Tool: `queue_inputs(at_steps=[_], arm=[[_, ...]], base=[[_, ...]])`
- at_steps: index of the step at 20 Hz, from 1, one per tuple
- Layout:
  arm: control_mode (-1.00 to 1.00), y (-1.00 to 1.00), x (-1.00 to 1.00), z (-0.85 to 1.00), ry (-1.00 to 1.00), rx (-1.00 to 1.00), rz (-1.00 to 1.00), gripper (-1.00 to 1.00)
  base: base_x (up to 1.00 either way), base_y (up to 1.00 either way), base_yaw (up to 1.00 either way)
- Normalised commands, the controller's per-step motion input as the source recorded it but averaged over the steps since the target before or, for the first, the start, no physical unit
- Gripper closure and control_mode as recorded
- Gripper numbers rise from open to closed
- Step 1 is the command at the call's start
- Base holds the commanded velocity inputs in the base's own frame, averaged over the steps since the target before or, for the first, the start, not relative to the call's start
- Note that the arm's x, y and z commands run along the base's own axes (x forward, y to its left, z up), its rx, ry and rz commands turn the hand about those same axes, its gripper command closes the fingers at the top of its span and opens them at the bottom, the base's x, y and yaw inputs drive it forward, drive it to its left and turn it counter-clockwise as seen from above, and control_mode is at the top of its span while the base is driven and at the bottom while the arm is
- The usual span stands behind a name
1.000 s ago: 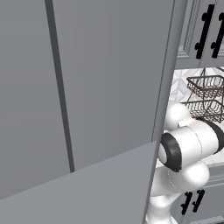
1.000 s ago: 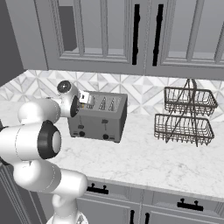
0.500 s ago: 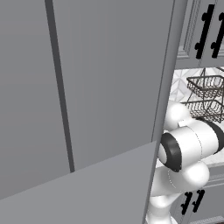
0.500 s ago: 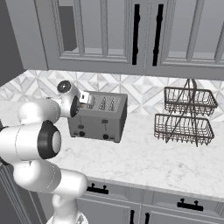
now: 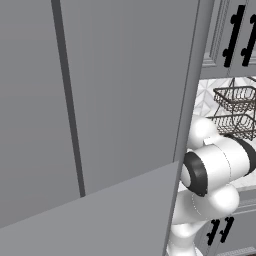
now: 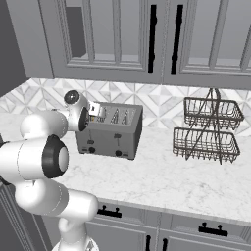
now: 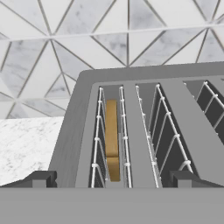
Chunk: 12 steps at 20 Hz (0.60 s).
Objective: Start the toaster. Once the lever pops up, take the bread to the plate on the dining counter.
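The grey toaster [image 6: 113,133] stands on the marble wall counter [image 6: 162,181] against the tiled wall. In the hand view I look down into the toaster [image 7: 74,131], where the tan bread [image 7: 112,140] sits upright in the leftmost slot. My gripper [image 6: 96,111] hovers just above the toaster's left end. In the hand view the gripper [image 7: 111,179] is open, its fingertips [image 7: 40,178] wide apart with nothing between them. Small knobs dot the toaster's darker front face, and I cannot tell which is the lever. The plate and the dining counter are out of view.
A two-tier dark wire basket rack [image 6: 208,130] stands to the toaster's right, also seen as the rack [image 5: 235,112]. Grey upper cabinets [image 6: 157,39] hang above the counter. A tall grey panel [image 5: 100,125] stands close on the arm's left.
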Motion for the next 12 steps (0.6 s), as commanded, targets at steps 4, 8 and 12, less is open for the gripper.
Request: queue_inputs(at_steps=[4,8,12], arm=[[-1.00,0.00,0.00,0.00,0.00,0.00,0.00,-1.00],[-1.00,0.00,0.00,0.00,0.00,0.00,0.00,-1.00],[-1.00,0.00,0.00,0.00,0.00,0.00,0.00,-1.00]], base=[[0.00,0.00,0.00],[0.00,0.00,0.00],[0.00,0.00,0.00]])
